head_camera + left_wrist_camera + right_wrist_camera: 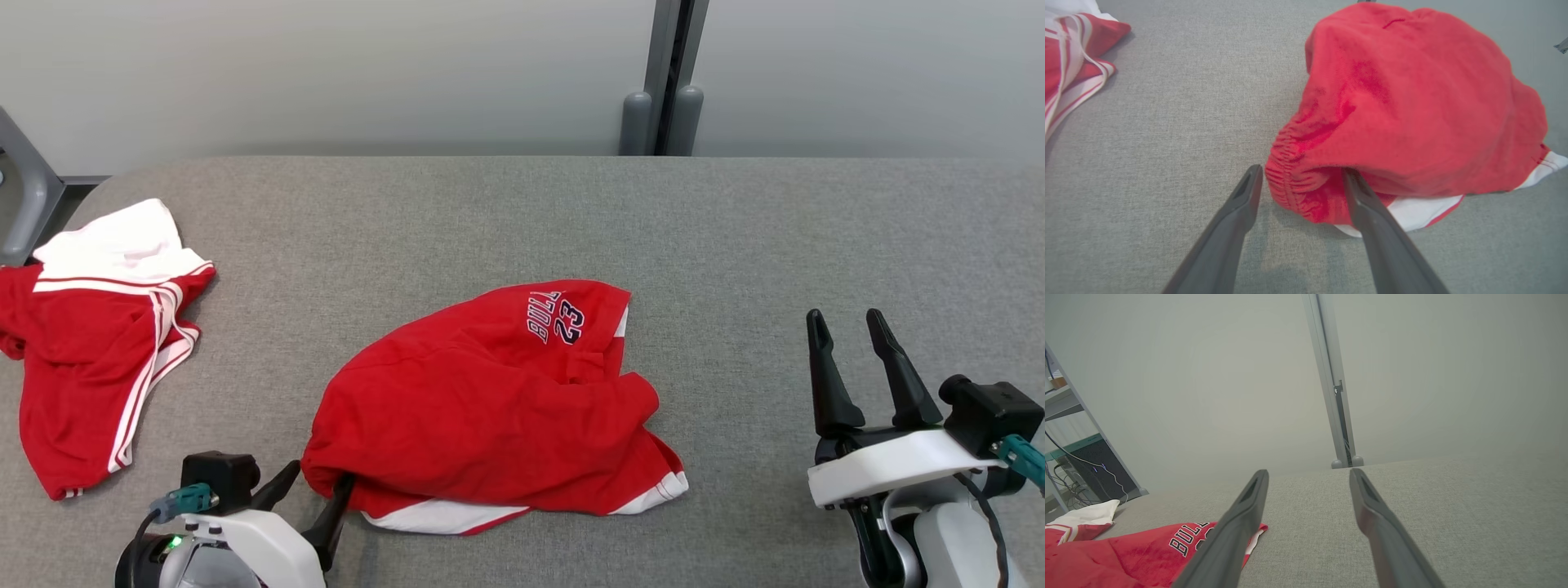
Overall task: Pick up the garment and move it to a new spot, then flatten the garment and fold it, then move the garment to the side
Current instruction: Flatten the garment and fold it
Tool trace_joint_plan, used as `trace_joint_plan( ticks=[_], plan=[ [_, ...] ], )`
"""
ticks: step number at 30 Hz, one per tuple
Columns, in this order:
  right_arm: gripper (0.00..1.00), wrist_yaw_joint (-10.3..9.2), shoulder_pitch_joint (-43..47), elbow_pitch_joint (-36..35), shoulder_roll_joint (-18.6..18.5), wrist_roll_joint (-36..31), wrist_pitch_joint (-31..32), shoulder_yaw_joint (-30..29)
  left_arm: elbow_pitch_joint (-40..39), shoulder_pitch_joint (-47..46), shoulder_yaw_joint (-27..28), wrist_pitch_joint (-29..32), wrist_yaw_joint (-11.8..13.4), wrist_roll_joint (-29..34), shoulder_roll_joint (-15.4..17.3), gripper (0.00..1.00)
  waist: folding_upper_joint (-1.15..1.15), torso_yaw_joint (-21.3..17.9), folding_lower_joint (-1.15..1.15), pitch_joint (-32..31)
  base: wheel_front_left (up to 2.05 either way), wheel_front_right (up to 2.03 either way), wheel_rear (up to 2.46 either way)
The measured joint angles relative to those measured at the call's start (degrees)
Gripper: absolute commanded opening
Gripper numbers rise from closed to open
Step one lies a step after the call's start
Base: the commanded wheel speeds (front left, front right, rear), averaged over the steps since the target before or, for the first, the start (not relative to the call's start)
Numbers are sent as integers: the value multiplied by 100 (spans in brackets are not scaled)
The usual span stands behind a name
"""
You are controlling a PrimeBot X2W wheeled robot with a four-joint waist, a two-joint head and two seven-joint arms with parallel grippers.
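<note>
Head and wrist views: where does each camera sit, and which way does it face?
Head view: on the head, looking down at the grey table; left gripper lower left, right gripper lower right.
Left wrist view: on the left wrist, looking along its open fingers at the red garment's elastic edge.
Right wrist view: on the right wrist, looking across the table toward the wall post; open fingers at bottom.
Shared: all three show the red garment.

Grey fabric-covered table (735, 229), crumpled red garment (473, 392) near middle, red-and-white garment (90, 359) at left edge
</note>
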Motion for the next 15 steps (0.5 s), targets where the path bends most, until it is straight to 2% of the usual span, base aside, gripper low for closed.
trace_joint_plan(
  ticks=[7,15],
  plan=[
    [100,0,104,10,2,10,0,-20,-498,180,143,-169,226,53,140,100,0,31,0,-123,0,0,0],
    [100,0,105,4,-18,10,0,37,-1089,256,289,-642,512,271,122,100,0,28,0,-206,0,0,0]
  ],
)
